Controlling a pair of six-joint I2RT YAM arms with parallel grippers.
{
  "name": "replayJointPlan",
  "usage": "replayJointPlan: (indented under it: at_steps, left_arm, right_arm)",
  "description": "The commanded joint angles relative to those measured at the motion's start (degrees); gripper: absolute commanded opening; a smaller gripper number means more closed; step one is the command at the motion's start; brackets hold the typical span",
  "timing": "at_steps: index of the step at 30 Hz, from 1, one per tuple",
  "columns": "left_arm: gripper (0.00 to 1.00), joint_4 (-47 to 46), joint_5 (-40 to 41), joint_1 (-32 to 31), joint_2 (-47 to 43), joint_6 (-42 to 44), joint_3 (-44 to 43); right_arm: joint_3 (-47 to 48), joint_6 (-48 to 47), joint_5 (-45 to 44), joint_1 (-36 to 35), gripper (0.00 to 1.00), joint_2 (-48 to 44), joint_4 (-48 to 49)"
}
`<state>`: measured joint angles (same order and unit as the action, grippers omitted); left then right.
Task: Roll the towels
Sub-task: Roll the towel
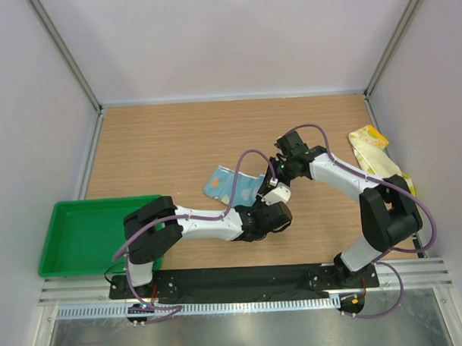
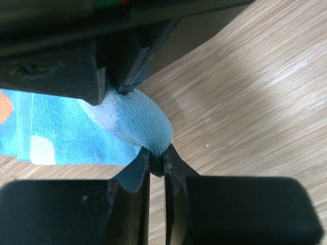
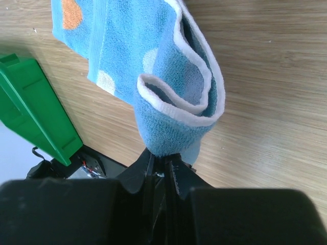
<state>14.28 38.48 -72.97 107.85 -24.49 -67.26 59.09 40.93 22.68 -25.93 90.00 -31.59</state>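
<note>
- Two tight pinches hold the curled end of the blue towel [image 3: 117, 56] on the table [image 1: 154, 138]: left gripper [image 2: 157, 159] and right gripper [image 3: 164, 157].
- Turn both together so the roll stays snug.
- The yellow towel [image 1: 376, 156] waits far right.

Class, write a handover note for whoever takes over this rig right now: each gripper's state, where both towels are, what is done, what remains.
Left gripper: shut on the blue towel, pinching its curled edge.
Right gripper: shut on the same towel's curled end.
Blue towel: middle of the table, one end curled into a loose first turn, the rest flat.
Yellow towel: by the right wall, unrolled, no gripper on it.
Left to do: finish rolling the blue one, then roll the yellow one.
</note>
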Motion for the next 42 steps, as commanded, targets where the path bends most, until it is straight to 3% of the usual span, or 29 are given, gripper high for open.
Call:
replayJointPlan:
  at_steps: [1, 4, 5, 8, 14, 30, 33, 34, 35, 42]
  left_arm:
    - [0.06, -3.2, -0.9, -0.2, -2.7, 0.6, 0.4]
    - [0.02, -3.2, -4.1, -0.2, -3.9, 0.6, 0.9]
    - [0.01, -3.1, -5.0, 0.0, -4.2, 0.6, 0.9]
    - [0.00, -2.9, -9.0, 0.5, -5.5, -0.3, 1.5]
    - [0.00, -3.4, -15.1, 2.4, -7.8, -2.2, 2.9]
    - [0.00, -4.1, -19.2, 7.8, -12.4, -4.5, 7.6]
    - [0.00, -4.1, -20.6, 8.8, -12.7, -5.2, 7.8]
    - [0.00, -4.3, -21.4, 9.1, -12.7, -5.7, 7.9]
    - [0.00, -4.4, -21.8, 9.4, -12.6, -5.9, 7.9]
    - [0.00, -4.5, -24.9, 9.8, -11.7, -5.9, 7.1]
  right_arm:
    - [1.9, 1.2, 2.9, -0.5, 0.03, -1.4, 0.0]
    - [2.6, 0.2, 0.8, -0.4, 0.28, -1.1, -1.5]
    - [3.0, -0.2, 0.2, -0.5, 0.45, -0.7, -2.1]
    - [5.6, -2.5, -3.6, -0.4, 0.59, 0.5, -4.9]
    - [11.3, -5.6, -7.2, 1.1, 0.64, 4.7, -8.0]
    - [10.9, -9.2, -12.7, 5.4, 0.62, 8.4, -9.5]
    - [10.7, -10.3, -12.2, 7.7, 0.41, 8.1, -10.2]
    - [10.5, -10.5, -12.2, 8.9, 0.19, 7.8, -10.2]
    - [10.4, -10.7, -12.3, 9.4, 0.13, 7.6, -10.4]
    - [10.5, -11.6, -16.3, 12.4, 0.12, 5.7, -12.3]
